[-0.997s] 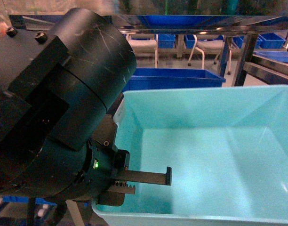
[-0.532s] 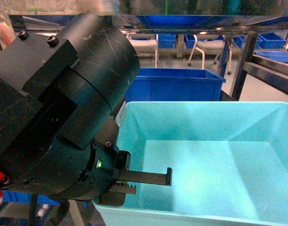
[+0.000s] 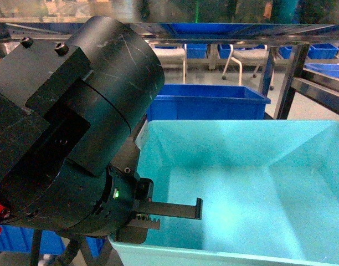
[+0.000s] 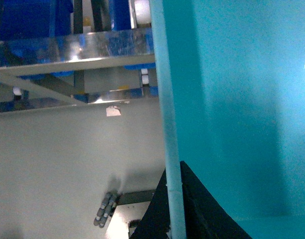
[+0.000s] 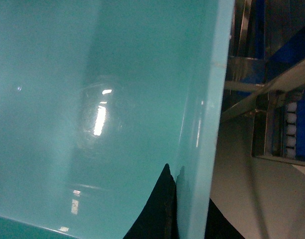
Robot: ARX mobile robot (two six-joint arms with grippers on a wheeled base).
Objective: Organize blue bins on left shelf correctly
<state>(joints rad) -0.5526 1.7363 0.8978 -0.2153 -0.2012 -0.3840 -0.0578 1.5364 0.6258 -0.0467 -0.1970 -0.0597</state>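
Note:
A light turquoise-blue bin fills the lower right of the head view, held off the floor and empty. My left gripper is shut on its left wall, one black finger lying inside. In the left wrist view the bin's rim runs between the left gripper's dark fingers. In the right wrist view my right gripper is shut on the opposite wall. The right gripper is out of the head view. The left shelf's steel beam crosses the top.
A dark blue crate stands right behind the bin. Steel rack beams and grey floor lie to the bin's left. A roller track with white rollers sits to its right. My bulky left arm blocks the left side.
The bin sits slightly lower in the head view, and the dark blue crate behind it looks larger and lower. Both grippers hold the bin as before.

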